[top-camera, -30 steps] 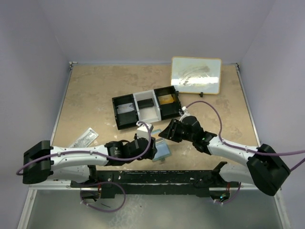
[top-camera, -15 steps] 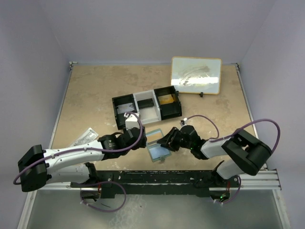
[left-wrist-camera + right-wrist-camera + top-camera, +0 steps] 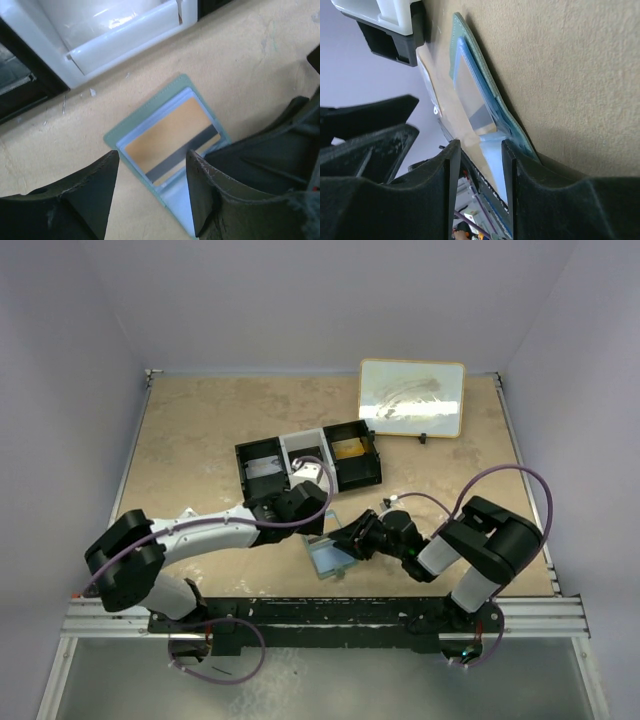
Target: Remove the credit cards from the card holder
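Newbie: Question about the left claw (image 3: 150,162): why's it just moving around there, jaws spread with nothing in them?

Regular: lining up, I'd say. It's still moving over the orange card (image 3: 165,135), straddling it, so it can drop and pinch an edge. That card sits tucked in the clear pocket of the card holder (image 3: 172,200), which lies open and flat on the table (image 3: 200,430), roughly 5 o'clock from the tray (image 3: 125,42).

Newbie: and the right claw (image 3: 480,150)?

Regular: comes in low from the holder's 3 o'clock, jaws partly apart around the blue flap. My guess is it's there to pin the holder so it won't slide when the card gets pulled. Can't tell whether it's really pinching, though. Nothing's out of the holder yet as far as I can see.
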Robot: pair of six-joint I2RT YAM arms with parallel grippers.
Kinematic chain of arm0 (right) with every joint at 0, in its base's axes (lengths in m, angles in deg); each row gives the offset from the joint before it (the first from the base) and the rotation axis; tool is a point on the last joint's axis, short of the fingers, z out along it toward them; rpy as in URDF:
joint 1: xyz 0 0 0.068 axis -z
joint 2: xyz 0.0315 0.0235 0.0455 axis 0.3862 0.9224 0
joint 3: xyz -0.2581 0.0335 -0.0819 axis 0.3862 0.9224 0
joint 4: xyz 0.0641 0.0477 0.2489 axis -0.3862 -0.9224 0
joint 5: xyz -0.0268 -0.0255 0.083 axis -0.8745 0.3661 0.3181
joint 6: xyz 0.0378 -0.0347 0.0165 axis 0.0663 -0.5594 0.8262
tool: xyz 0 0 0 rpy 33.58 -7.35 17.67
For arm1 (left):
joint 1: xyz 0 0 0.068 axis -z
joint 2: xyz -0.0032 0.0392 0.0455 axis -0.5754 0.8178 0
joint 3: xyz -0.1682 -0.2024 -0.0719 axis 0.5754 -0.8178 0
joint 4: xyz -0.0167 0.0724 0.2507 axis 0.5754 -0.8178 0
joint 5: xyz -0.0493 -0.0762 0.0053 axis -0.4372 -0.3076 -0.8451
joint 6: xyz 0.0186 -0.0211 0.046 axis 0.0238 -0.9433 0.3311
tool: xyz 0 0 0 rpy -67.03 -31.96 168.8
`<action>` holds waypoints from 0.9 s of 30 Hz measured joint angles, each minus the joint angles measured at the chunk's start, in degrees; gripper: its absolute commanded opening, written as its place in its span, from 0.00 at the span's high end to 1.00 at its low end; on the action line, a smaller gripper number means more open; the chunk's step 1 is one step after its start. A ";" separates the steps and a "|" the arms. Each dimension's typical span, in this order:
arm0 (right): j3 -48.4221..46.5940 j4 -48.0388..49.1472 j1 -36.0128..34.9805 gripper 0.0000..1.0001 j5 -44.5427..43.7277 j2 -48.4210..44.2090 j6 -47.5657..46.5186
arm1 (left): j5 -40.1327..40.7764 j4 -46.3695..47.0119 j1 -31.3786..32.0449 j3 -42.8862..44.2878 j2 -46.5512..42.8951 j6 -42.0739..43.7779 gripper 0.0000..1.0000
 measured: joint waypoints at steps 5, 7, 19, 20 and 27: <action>-0.09 -3.26 -0.04 0.57 -1.09 -2.36 -0.44 | -5.09 1.90 -2.93 3.10 6.25 3.10 0.47; -0.72 -5.14 -0.04 0.57 -1.03 -3.13 -0.94 | -6.99 2.93 -2.93 4.26 8.92 3.78 0.48; -2.34 -11.56 -0.07 0.67 -1.79 -5.53 -2.19 | -9.53 6.71 -2.93 3.48 12.96 5.14 0.56; -2.34 -11.69 -0.07 0.67 -1.92 -5.53 -2.16 | -9.60 6.95 -2.93 2.89 12.50 5.09 0.57; -2.36 -11.17 -0.11 0.72 -2.75 -4.79 -1.38 | -10.45 7.98 -2.93 -0.48 9.81 4.44 0.59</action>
